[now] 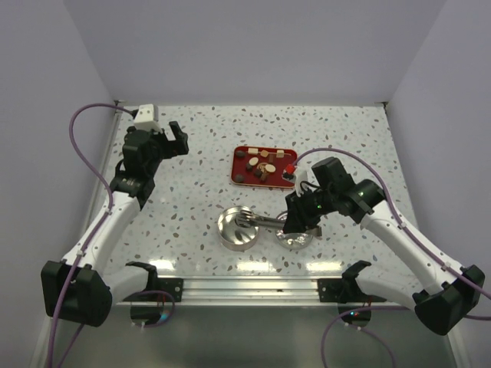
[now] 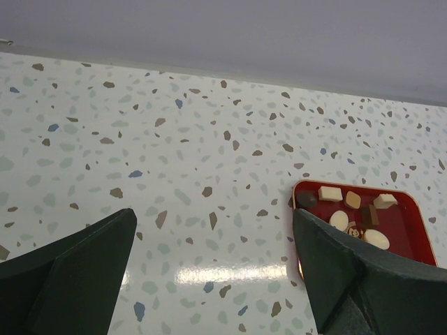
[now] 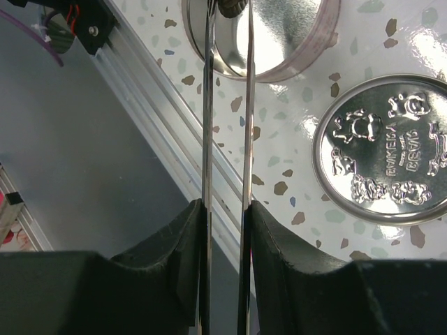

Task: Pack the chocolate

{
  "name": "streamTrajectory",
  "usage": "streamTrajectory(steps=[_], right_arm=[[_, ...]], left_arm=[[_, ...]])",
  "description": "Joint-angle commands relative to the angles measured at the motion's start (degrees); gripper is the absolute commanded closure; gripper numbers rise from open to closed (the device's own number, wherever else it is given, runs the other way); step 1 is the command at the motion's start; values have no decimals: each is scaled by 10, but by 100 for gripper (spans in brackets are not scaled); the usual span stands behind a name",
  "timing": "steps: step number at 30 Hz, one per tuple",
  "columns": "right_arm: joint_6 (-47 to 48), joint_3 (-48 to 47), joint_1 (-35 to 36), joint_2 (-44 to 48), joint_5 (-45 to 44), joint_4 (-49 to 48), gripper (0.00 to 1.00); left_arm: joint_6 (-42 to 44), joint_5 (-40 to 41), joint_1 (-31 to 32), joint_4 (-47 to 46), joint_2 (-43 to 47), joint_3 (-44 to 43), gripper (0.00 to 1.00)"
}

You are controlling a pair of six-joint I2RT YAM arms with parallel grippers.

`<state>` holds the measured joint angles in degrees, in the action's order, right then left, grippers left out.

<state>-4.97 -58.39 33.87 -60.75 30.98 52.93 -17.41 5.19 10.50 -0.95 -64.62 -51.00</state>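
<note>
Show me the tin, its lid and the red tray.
tin (image 1: 227, 231): top view, bare floor at its left side.
lid (image 3: 383, 150): right wrist view, middle of its embossed face.
tray (image 2: 405, 225): left wrist view, bare red floor near its right edge.

Right wrist view's top edge crops the tin (image 3: 286, 42) and tongs (image 3: 208, 125).

one red tray (image 1: 237, 170), one round tin (image 1: 223, 227), one lid (image 1: 296, 241), one pair of tongs (image 1: 261, 222), about ten chocolate pieces (image 1: 265, 164), too small to count exactly.
</note>
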Motion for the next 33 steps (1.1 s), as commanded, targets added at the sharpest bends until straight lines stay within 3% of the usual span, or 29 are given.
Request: streamTrajectory(steps=[1, 8, 20, 33], right_arm=[[8, -14, 3, -2, -2, 3, 66], [0, -15, 3, -6, 6, -19, 60], [-30, -35, 3, -13, -37, -77, 62], [-20, -108, 3, -134, -91, -165, 62]], left_arm=[[-1, 4, -3, -4, -2, -10, 0], [-1, 4, -3, -5, -3, -9, 0], [-2, 4, -3, -7, -9, -9, 0], [1, 8, -4, -5, -9, -10, 0]])
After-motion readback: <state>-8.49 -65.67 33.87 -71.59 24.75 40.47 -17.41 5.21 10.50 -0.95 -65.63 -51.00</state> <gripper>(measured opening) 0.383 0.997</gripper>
